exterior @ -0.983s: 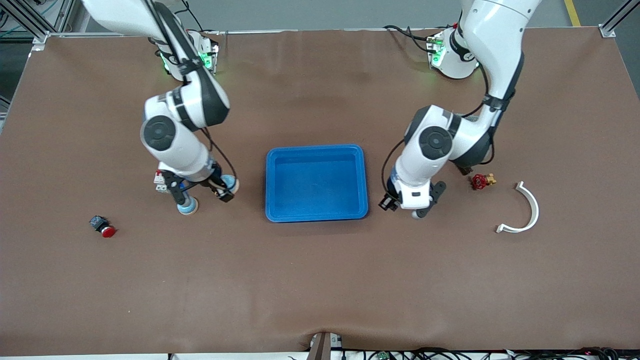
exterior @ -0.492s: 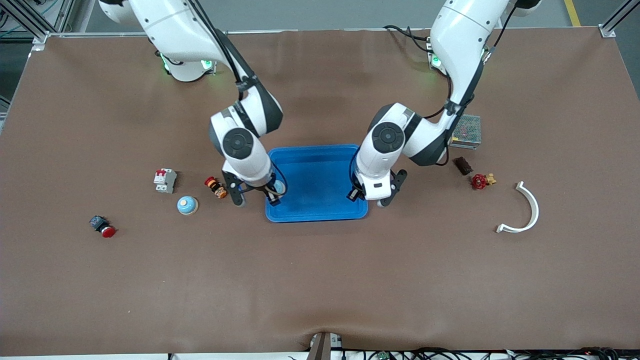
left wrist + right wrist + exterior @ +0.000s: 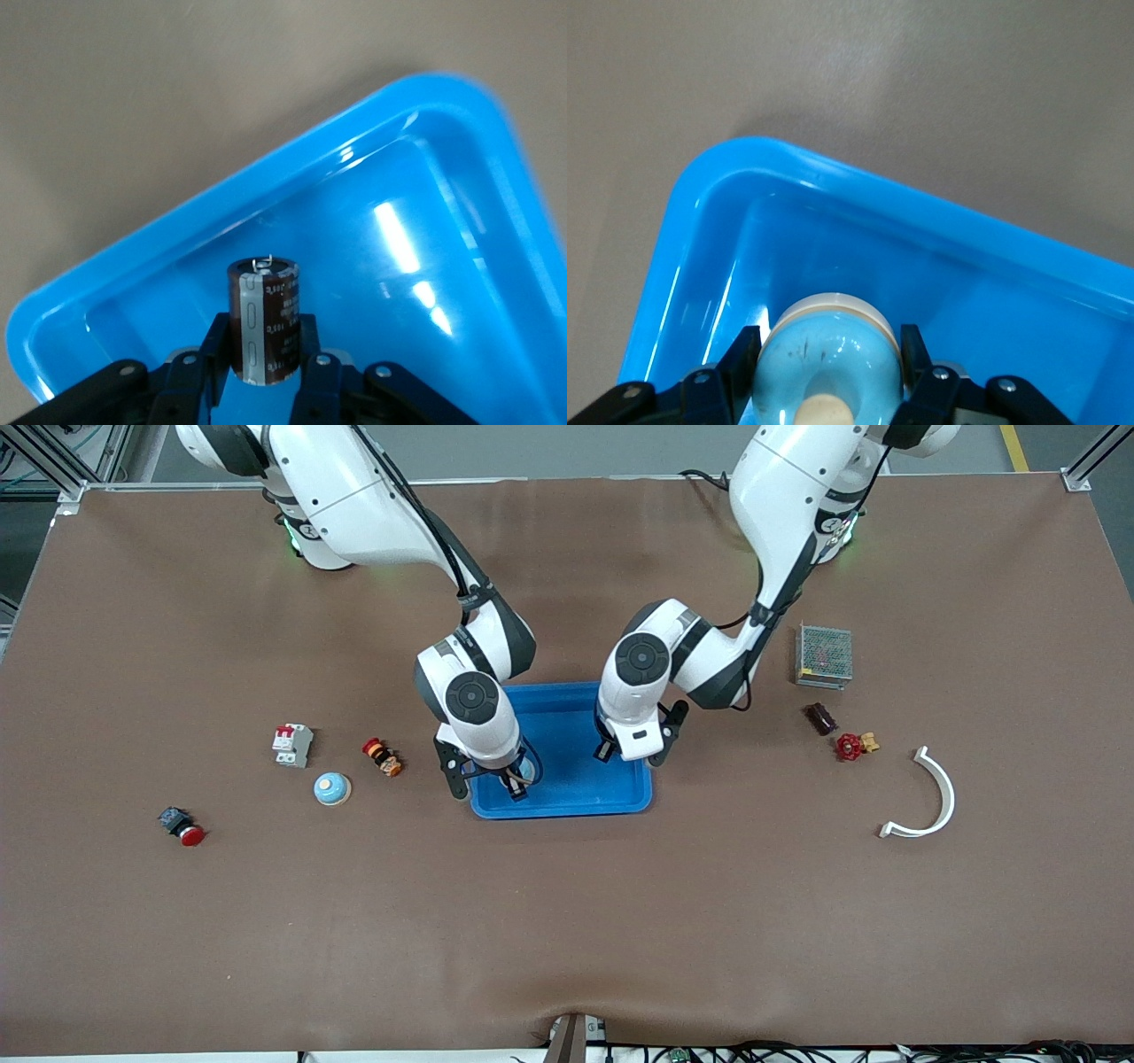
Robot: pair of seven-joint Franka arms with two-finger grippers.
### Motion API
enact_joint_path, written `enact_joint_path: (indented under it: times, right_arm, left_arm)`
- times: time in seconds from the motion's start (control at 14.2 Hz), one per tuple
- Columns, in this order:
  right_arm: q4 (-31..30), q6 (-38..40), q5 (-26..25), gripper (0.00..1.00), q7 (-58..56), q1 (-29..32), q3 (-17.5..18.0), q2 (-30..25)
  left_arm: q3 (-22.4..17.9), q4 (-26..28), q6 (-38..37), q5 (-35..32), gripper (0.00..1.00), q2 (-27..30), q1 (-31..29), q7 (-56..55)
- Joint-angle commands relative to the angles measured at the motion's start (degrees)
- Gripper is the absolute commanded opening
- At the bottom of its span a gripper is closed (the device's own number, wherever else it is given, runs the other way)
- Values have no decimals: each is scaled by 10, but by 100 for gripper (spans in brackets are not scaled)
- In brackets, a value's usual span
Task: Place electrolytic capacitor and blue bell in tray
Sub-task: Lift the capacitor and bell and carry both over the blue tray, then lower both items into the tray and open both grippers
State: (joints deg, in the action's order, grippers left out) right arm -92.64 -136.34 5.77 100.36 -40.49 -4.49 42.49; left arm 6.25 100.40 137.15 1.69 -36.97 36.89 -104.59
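The table (image 3: 567, 921) was viewed from a high front camera facing the arms' bases, the whole surface being taken in from afar. Each wrist view was taken close, looking down past its own fingers. The blue tray (image 3: 567, 808) (image 3: 221, 230) (image 3: 833, 181) was shared by all three views, a different corner being shown in each wrist view.

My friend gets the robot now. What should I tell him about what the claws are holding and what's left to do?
Left claw: shut on the capacitor, over the blue tray.
Right claw: shut on a blue bell, over the tray's corner at the right arm's end.
Another blue bell sits on the table, toward the right arm's end.
Done: both things picked up and carried over the tray.
Left: lower, open both claws, pull back.
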Motion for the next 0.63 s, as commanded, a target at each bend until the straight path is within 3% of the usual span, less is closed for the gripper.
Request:
enact_joint_path:
  times: [0.0, 0.07, 0.14, 0.21, 0.28, 0.35, 0.56]
  right_arm:
    - [22, 9, -13, 0, 20, -10, -8, 16]
    - [22, 8, -14, 0, 20, -11, -8, 19]
    - [22, 7, -15, 0, 21, -11, -8, 21]
    - [22, 4, -23, 15, 20, -11, -8, 22]
    - [22, 2, -37, 76, 21, -11, -7, 22]
    - [22, 1, -44, 100, 21, -11, -7, 22]
    - [27, 10, -52, 100, -1, -6, -6, 15]
  left_arm:
    - [-5, -11, -16, 2, 0, -16, 8, -39]
    - [-5, -12, -18, 2, 6, -21, 15, -47]
    - [-5, -11, -21, 2, 22, -24, 17, -48]
    - [-5, -11, -34, 2, 49, -21, 16, -47]
    - [-7, -13, -48, 2, 87, -20, 15, -48]
    - [-10, -15, -55, 1, 100, -17, 16, -48]
    - [-12, -20, -89, -1, 100, 8, 5, -32]
